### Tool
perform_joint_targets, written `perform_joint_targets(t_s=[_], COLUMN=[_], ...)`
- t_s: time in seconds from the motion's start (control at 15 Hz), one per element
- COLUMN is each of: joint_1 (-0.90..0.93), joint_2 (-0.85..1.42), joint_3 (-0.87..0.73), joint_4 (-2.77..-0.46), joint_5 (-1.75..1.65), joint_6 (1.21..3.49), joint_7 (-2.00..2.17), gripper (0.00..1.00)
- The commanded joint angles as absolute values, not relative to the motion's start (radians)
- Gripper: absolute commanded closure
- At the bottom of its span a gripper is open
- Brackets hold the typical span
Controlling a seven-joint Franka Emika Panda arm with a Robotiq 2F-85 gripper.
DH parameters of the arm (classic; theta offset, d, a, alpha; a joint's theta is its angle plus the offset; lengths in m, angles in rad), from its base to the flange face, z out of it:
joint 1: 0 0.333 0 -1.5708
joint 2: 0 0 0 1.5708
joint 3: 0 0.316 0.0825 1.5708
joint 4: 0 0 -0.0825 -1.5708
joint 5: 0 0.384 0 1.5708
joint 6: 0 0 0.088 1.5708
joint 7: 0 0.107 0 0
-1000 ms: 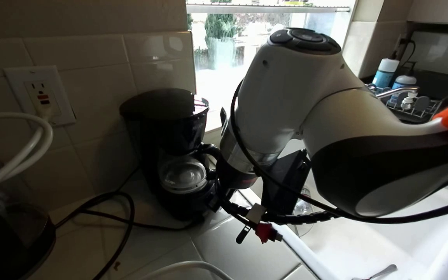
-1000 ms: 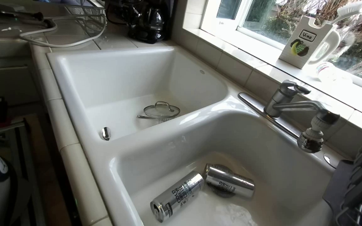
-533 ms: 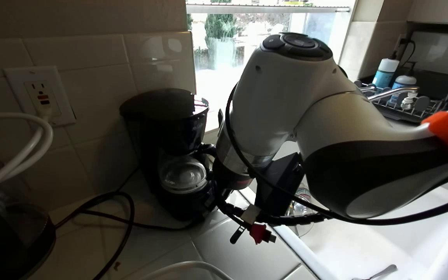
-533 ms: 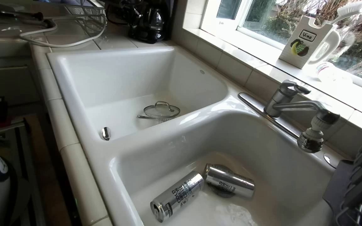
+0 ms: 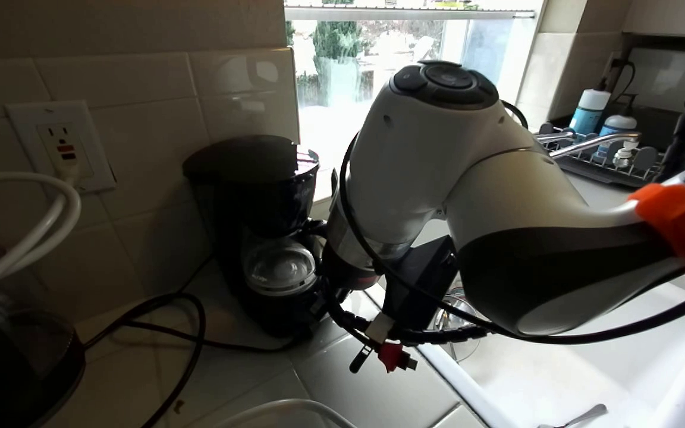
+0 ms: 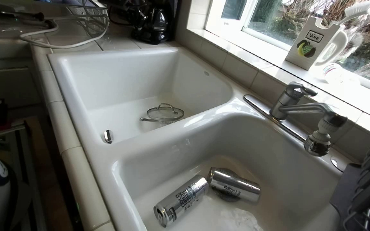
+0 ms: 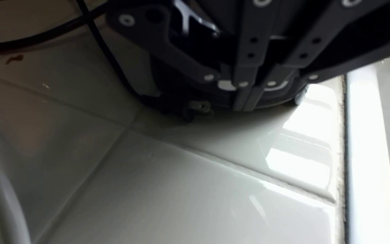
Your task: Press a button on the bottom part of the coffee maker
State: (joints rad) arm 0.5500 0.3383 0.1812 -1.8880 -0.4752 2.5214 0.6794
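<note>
The black coffee maker (image 5: 253, 190) stands on the tiled counter by the wall, its glass carafe (image 5: 280, 267) seated in it. Its low black base (image 5: 277, 315) lies under the carafe. In an exterior view the coffee maker (image 6: 159, 22) is dark at the back of the counter. In the wrist view my gripper (image 7: 247, 108) comes in from the top with its fingers together and nothing between them. It is right in front of the rounded base (image 7: 273, 101). Pale patches on the base show behind the fingers. No button is clear, and whether the fingertips touch is unclear.
A black cord ends in a plug (image 7: 200, 106) on the counter by the base. The sink rim (image 7: 367, 152) runs along the right. A white hose (image 7: 2, 203) and a dark rounded appliance (image 5: 15, 356) are at the left. A glass lid (image 6: 165, 112) lies in the sink.
In an exterior view the arm has shifted a little left and down, its wrist closer to the coffee maker. The coffee maker and cords have not visibly moved.
</note>
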Motion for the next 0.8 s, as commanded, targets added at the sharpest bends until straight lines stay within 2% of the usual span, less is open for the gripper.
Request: perform_joint_targets(t_s=[0.0,0.73], joint_1=[0.572,0.57], joint_2=[0.363,0.372], joint_3=[0.16,0.164], joint_4=[-1.871,-1.874], joint_5=[-0.513,-0.493], joint_6=[2.557,2.621], joint_7=[0.718,0.688], gripper=[1.0,1.0])
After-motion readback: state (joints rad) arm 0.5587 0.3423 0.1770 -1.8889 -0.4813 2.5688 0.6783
